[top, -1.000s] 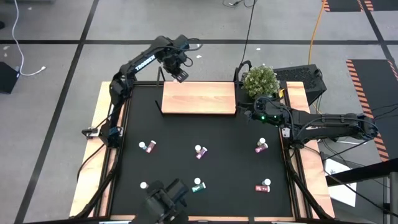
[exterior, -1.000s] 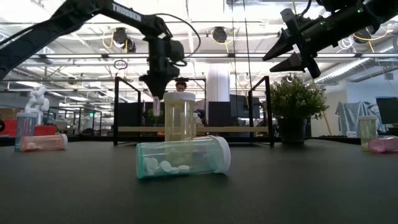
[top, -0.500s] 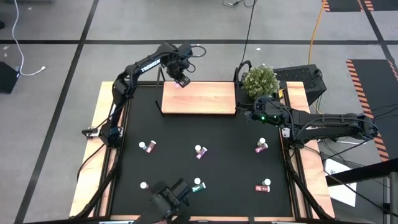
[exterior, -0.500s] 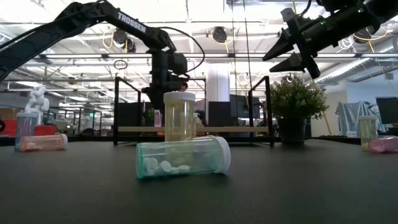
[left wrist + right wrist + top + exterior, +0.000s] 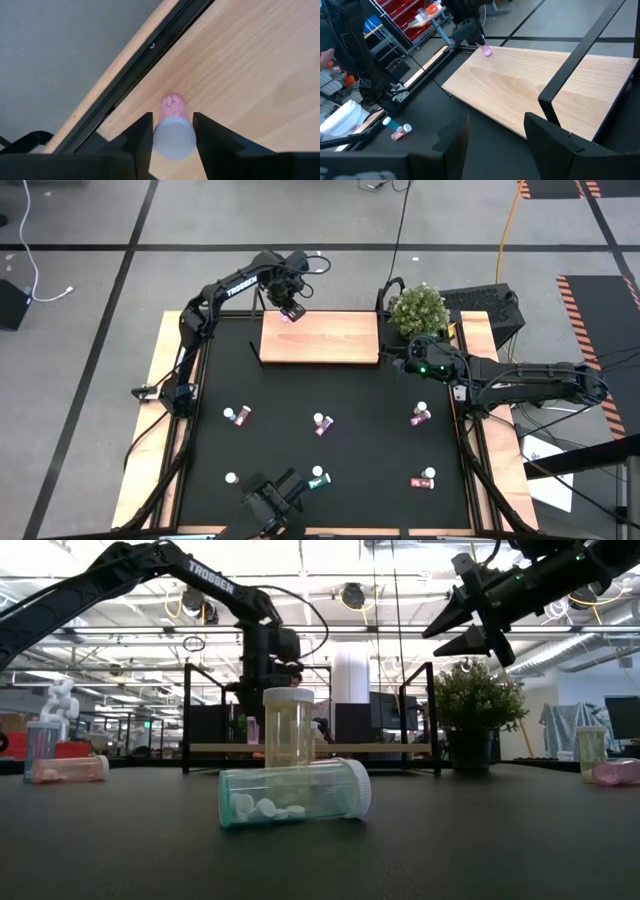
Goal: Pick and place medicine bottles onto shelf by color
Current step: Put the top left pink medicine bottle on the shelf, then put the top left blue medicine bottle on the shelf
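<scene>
Your left pincer [image 5: 172, 131] sits over the shelf's [image 5: 330, 340] far left corner, fingers either side of a pink bottle [image 5: 173, 135] standing upright on the wood (whether they still press it, you cannot tell). Your right pincer [image 5: 394, 361] hangs released off the shelf's near right corner. At least eleven more bottles [image 5: 321, 424] stand or lie scattered across the surface [image 5: 360, 440].
</scene>
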`<state>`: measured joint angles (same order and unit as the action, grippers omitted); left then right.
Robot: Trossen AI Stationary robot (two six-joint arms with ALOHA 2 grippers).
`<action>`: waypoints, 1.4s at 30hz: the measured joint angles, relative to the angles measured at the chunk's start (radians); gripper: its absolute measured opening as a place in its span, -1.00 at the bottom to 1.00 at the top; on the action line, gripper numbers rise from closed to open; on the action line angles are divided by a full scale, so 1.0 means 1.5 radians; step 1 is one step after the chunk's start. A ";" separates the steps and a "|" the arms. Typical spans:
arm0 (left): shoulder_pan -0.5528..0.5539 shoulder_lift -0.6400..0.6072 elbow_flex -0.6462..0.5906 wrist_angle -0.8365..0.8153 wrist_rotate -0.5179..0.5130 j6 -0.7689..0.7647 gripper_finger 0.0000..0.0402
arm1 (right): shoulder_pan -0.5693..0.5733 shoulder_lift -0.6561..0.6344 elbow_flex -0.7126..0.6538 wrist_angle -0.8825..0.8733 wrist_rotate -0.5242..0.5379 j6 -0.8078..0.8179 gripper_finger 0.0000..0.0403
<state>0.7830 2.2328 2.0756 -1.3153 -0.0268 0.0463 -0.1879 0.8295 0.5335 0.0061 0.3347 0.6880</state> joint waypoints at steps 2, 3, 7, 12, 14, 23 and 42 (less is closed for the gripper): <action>-0.001 -0.001 -0.001 0.002 0.000 -0.002 -0.14 | 0.000 0.000 0.000 -0.002 0.000 0.000 -0.08; -0.001 -0.007 -0.001 0.002 0.000 -0.002 -0.08 | 0.000 0.000 0.000 -0.002 0.000 0.000 -0.08; 0.001 -0.034 0.001 -0.008 0.000 -0.003 0.13 | 0.000 0.000 0.000 -0.008 0.000 0.003 -0.08; 0.001 -0.094 0.001 -0.030 0.000 -0.002 0.33 | 0.000 0.000 0.000 -0.008 0.000 0.004 -0.08; -0.002 -0.128 0.002 -0.049 0.000 -0.002 0.38 | 0.000 0.000 0.000 -0.006 0.001 0.001 -0.08; -0.050 -0.319 -0.003 -0.131 0.001 0.033 0.29 | 0.000 0.000 0.000 0.075 -0.050 -0.071 -0.08; -0.263 -0.855 -0.587 -0.088 0.043 -0.443 0.00 | 0.000 0.000 -0.019 0.102 0.001 0.040 -0.08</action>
<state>0.3891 0.9503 1.1945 -1.4468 0.0383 -0.6188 -0.1879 0.8295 0.5049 0.1594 0.3359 0.7475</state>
